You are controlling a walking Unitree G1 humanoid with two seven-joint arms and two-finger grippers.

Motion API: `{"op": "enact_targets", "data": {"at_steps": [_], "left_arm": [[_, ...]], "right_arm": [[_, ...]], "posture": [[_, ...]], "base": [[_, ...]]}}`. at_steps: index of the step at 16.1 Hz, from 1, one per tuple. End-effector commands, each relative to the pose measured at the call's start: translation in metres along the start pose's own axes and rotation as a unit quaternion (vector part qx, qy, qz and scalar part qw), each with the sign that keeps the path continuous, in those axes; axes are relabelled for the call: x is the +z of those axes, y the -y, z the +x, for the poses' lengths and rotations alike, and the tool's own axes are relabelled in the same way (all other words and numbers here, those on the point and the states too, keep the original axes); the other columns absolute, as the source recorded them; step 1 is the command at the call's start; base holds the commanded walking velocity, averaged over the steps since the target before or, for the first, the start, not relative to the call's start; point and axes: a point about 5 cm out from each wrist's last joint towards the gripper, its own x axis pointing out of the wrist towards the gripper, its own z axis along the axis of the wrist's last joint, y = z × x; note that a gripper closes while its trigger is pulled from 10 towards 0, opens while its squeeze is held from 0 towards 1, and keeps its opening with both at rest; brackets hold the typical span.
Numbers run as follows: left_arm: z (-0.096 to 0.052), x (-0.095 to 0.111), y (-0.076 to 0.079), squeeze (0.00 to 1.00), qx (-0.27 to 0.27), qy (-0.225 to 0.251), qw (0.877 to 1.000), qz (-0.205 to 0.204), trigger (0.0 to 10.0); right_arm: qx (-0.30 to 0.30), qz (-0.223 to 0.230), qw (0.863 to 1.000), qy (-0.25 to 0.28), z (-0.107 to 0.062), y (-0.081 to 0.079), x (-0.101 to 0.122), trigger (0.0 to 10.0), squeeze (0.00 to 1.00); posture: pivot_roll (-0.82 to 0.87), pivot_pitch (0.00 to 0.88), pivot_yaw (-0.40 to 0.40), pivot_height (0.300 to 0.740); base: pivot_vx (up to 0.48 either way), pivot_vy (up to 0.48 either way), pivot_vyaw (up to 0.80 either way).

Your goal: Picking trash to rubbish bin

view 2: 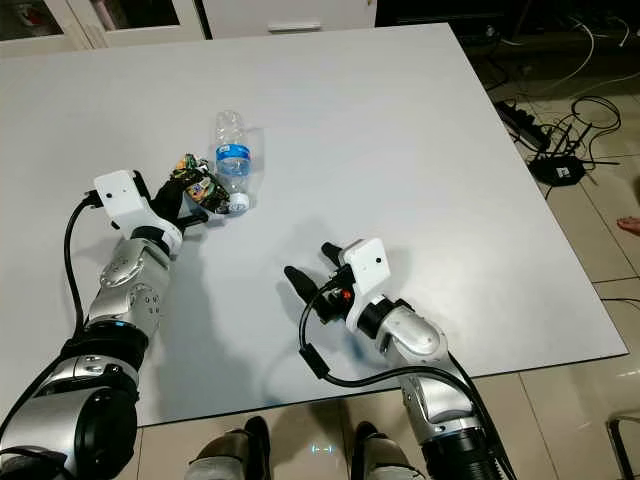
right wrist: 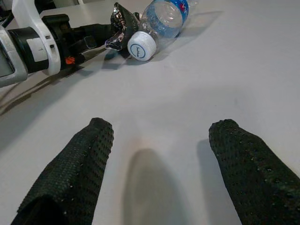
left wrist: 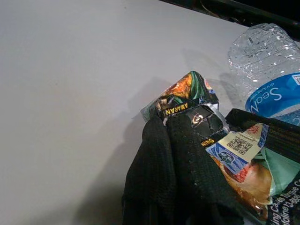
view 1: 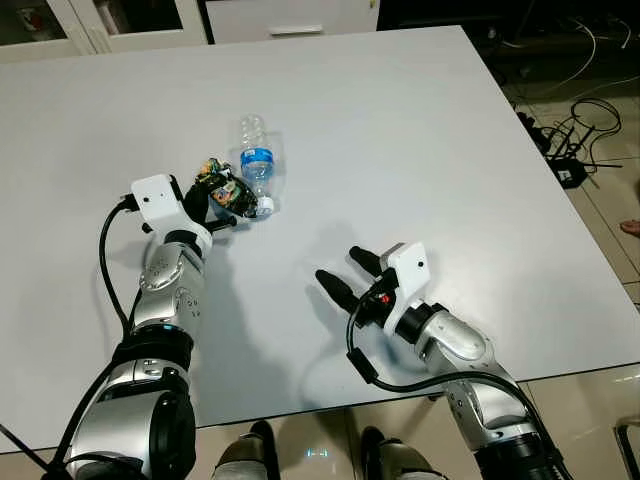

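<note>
Right gripper [view 1: 345,274] nearest, low over the white table [view 1: 400,130], black fingers [right wrist: 79,168] spread wide with nothing between them, pointing toward the other arm. Farther along, left gripper [view 1: 222,203] pinched on a crumpled snack wrapper [view 1: 218,185], wrapper down at the tabletop and touching the cap end of a clear plastic bottle [view 1: 257,160]. Bottle on its side, blue label [left wrist: 276,96] around the middle, white cap [right wrist: 142,45] turned toward the right gripper, well apart from it.
</note>
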Motion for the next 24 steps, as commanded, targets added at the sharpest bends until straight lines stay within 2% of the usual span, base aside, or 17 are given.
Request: {"op": "enact_targets", "data": {"at_steps": [1,4,6,8,9,11,12,13,18,20,24], "left_arm": [[-0.013,-0.038,-0.005,0.00,0.012,-0.080,0.997,-0.016,0.0],[-0.011,-0.031,-0.003,0.00,0.007,-0.062,0.998,-0.007,0.0],[-0.011,-0.012,0.000,0.00,0.019,0.003,0.999,0.029,0.0],[-0.013,-0.003,0.005,0.00,0.016,0.037,0.998,0.046,0.0],[-0.021,0.008,0.014,0.00,0.004,0.081,0.995,0.064,0.0],[-0.033,0.013,0.025,0.00,-0.024,0.102,0.992,0.073,0.0],[-0.036,0.012,0.027,0.00,-0.033,0.102,0.991,0.074,0.0],[-0.046,0.012,0.030,0.00,-0.046,0.102,0.991,0.074,0.0],[-0.075,0.007,0.026,0.00,-0.046,0.093,0.991,0.086,0.0],[-0.096,0.003,0.021,0.00,-0.034,0.074,0.992,0.101,0.0],[-0.108,0.003,0.021,0.00,-0.023,0.066,0.992,0.105,0.0]], "right_arm": [[-0.007,0.000,1.000,-0.012,-0.002,0.001,-0.006,10.0,0.00],[-0.012,-0.004,1.000,-0.009,0.000,0.002,-0.006,10.0,0.00],[-0.015,-0.010,1.000,-0.004,0.002,0.004,-0.004,10.0,0.00],[-0.017,-0.013,1.000,-0.002,0.004,0.006,-0.003,10.0,0.00],[-0.019,-0.019,1.000,0.005,0.007,0.008,0.001,10.0,0.00],[-0.026,-0.030,0.999,0.014,0.009,0.011,0.005,10.0,0.00],[-0.029,-0.033,0.999,0.016,0.009,0.013,0.005,10.0,0.00],[-0.037,-0.044,0.998,0.024,0.010,0.016,0.009,10.0,0.00],[-0.047,-0.074,0.995,0.044,0.013,0.022,0.019,10.0,0.00],[-0.053,-0.109,0.991,0.050,0.015,0.027,0.023,10.0,0.00],[-0.050,-0.122,0.990,0.049,0.017,0.030,0.023,10.0,0.00]], "posture": [[-0.07,0.245,0.006,0.740],[-0.07,0.238,0.007,0.740],[-0.06,0.224,0.000,0.740],[-0.06,0.219,-0.003,0.740],[-0.06,0.212,-0.005,0.740],[-0.06,0.205,-0.007,0.740],[-0.06,0.202,-0.008,0.740],[-0.06,0.197,-0.008,0.740],[-0.05,0.185,-0.019,0.740],[-0.04,0.181,-0.029,0.740],[-0.03,0.180,-0.038,0.740]], "base": [[0.000,0.000,0.00],[0.000,0.000,0.00],[0.000,0.000,0.00],[0.000,0.000,0.00],[0.000,0.000,0.00],[0.000,0.000,0.00],[0.000,0.000,0.00],[0.000,0.000,0.00],[0.000,0.000,0.00],[0.000,0.000,0.00],[0.000,0.000,0.00]]}}
